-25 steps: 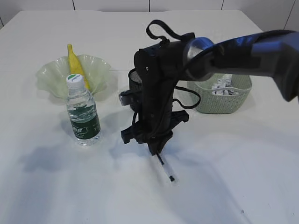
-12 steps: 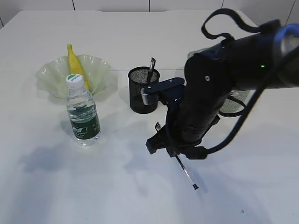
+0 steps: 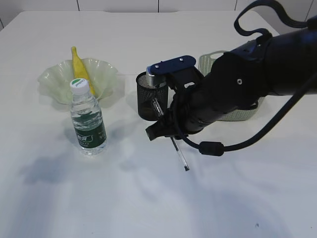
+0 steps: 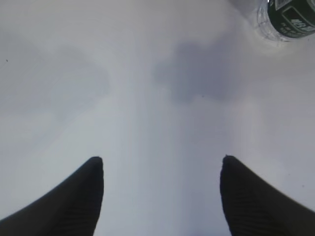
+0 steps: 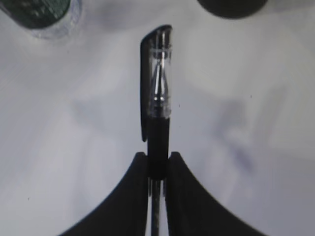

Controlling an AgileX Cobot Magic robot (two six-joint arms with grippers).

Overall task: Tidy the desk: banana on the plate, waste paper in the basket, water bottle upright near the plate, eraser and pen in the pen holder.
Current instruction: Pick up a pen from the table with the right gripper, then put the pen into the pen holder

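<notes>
Moved toward holder (image 3: 151, 96) — right gripper (image 5: 157, 164) pinching 1 pen (image 5: 157, 101) | left gripper (image 4: 161, 169) spread | 1 bottle (image 3: 87, 119)

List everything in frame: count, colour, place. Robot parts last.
banana: 1, yellow, on the plate
plate: 1, pale green, wavy rim, left rear of table
water bottle: 1, clear with green label and white cap, upright in front of the plate
pen holder: 1, black mesh, centre
basket: 1, pale green, behind the right arm, mostly hidden
pen: 1, black and clear, clamped in the right gripper
table: 1, white
right gripper: black, shut on the pen
left gripper: black, open above bare table
</notes>
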